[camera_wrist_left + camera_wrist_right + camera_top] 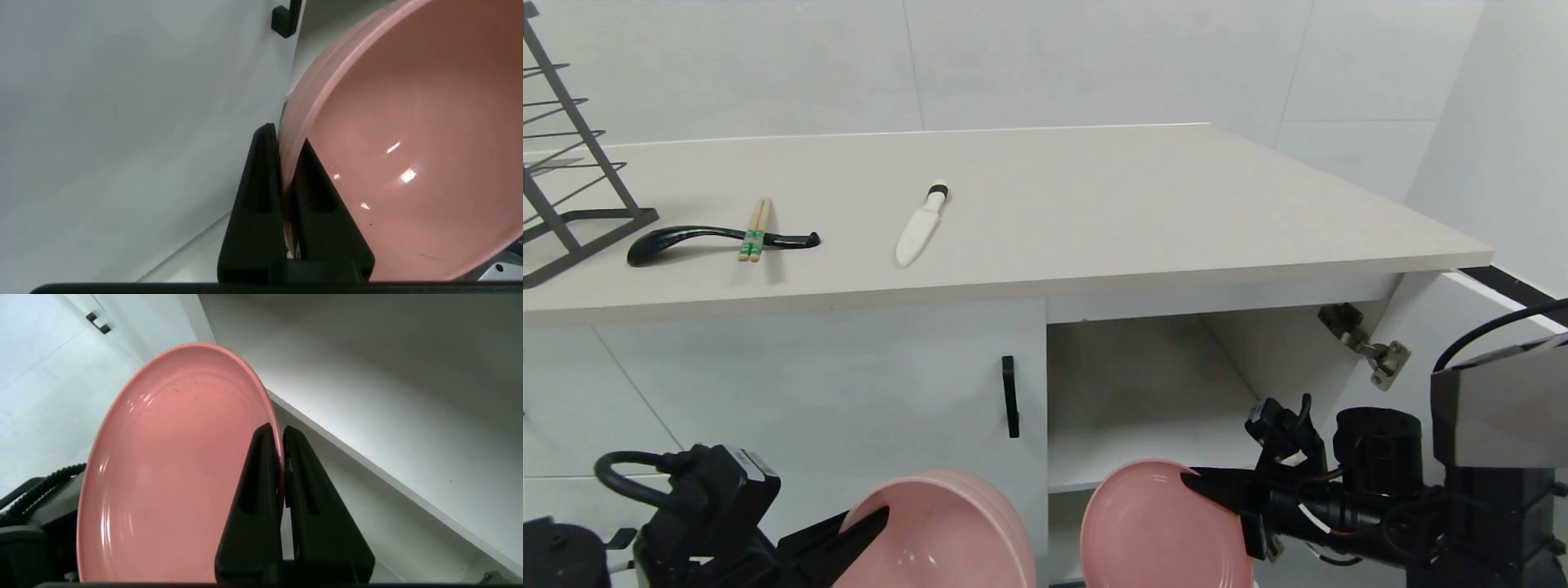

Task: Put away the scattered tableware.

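My left gripper (870, 523) is shut on the rim of a pink bowl (947, 535), low in front of the closed cabinet door; the left wrist view has the fingers (265, 175) pinching the bowl (409, 139) at its edge. My right gripper (1201, 488) is shut on the rim of a pink plate (1152, 531), held on edge before the open cabinet; the plate (172, 457) faces the right wrist camera. On the countertop lie a black ladle (678, 238), a pair of chopsticks (755, 230) across its handle, and a white knife (921, 224).
The cabinet's right door (1462, 327) stands open, showing a white shelf (1152, 449) inside. The left door has a black handle (1010, 396). A dark wire rack (568, 155) stands on the counter's far left.
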### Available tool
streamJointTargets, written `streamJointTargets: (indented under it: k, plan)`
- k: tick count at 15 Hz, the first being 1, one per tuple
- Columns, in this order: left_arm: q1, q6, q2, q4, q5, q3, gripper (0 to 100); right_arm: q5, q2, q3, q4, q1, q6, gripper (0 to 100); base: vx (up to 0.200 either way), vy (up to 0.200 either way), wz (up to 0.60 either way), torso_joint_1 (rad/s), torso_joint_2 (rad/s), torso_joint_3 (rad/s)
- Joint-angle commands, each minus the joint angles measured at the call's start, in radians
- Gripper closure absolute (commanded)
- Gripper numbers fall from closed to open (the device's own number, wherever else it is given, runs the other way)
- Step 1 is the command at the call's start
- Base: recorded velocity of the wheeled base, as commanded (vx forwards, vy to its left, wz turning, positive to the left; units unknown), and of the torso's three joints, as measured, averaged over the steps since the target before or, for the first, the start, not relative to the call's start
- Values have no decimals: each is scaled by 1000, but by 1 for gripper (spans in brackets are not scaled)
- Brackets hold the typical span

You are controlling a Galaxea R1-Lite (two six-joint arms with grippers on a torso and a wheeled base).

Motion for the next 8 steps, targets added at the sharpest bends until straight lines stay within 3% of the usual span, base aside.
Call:
streamJointTargets:
  k: [1, 2, 8]
  plan:
    - [0, 1, 24, -5, 0, -1, 100, 1, 3, 2, -1, 0, -1, 100, 200, 0, 0, 2, 7, -7]
    - [0, 1, 28, -6, 0, 1, 100, 1, 3, 2, -1, -3, -1, 100, 200, 0, 0, -7, -2, 12]
    - [-3, 7, 25, 5, 0, 1, 100, -1, 52, 0, -1, -7, -1, 100, 0, 0, 0, 0, 0, 0]
